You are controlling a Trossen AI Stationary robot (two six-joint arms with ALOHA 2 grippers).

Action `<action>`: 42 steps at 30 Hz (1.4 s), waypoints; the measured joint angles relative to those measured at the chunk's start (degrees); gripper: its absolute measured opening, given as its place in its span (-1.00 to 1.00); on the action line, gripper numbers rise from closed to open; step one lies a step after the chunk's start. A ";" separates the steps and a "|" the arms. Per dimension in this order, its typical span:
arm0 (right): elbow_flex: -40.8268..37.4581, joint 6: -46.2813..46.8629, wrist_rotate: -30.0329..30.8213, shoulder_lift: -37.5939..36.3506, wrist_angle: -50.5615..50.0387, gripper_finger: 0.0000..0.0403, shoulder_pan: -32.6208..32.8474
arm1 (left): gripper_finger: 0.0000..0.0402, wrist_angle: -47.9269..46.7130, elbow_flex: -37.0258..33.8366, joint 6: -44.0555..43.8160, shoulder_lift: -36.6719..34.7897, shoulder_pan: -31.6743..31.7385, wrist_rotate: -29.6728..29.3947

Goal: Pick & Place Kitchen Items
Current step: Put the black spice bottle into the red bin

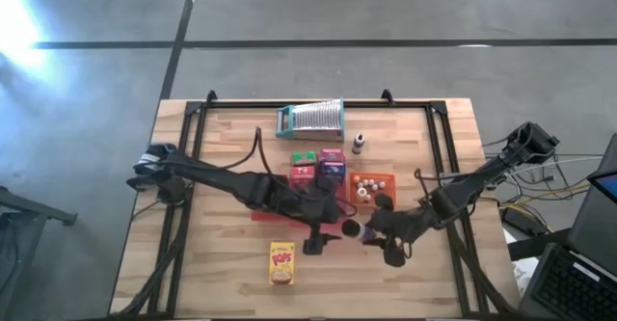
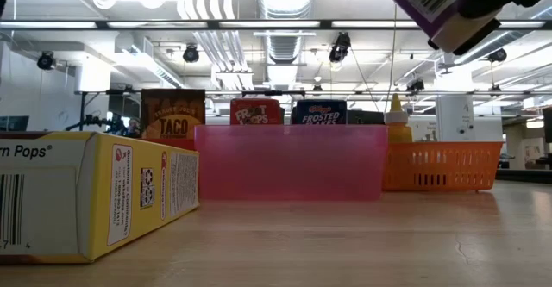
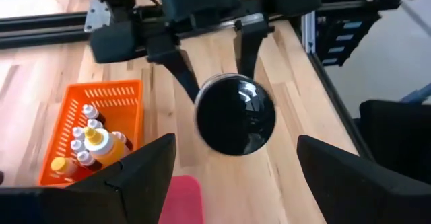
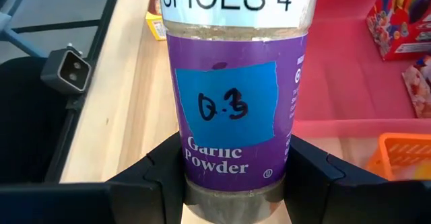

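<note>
A garlic powder spice jar [image 4: 232, 96] with a purple label, a blue sticker and a black cap [image 3: 236, 116] hangs above the table's near middle, and my right gripper [image 1: 374, 232] is shut on it. In the low view the jar [image 2: 431, 3] shows tilted at the top right. My left gripper [image 3: 236, 177] stands open just left of the jar in the high view [image 1: 333, 234]. Its fingers flank the cap without touching it. A yellow Corn Pops box [image 1: 281, 263] lies flat on the table near the front edge. My right gripper pinches the jar's body near its bottom end [image 4: 232, 183] between its two fingers, one on each side. The fingers come from the table's right, slanting down. The jar is lifted clear of the table and tilted, its black cap pointing toward my left gripper.
A pink tray [image 1: 258, 213] holds several small boxes behind the grippers. An orange basket [image 1: 388, 178] of tiny bottles sits to its right. A ribbed silver piece with a teal frame [image 1: 310, 120] and a small bottle [image 1: 358, 144] stand toward the far edge. Bare wood lies along the front.
</note>
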 joint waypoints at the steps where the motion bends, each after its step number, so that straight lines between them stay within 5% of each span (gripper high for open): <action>1: 0.00 0.00 0.01 0.00 -0.16 -0.13 -0.07 | 0.57 -0.51 0.65 0.26 0.52 0.06 0.04; 42: 1.95 -5.81 -0.48 -0.11 -0.68 -0.12 -2.96 | 0.57 -0.31 4.69 1.21 5.95 3.14 2.86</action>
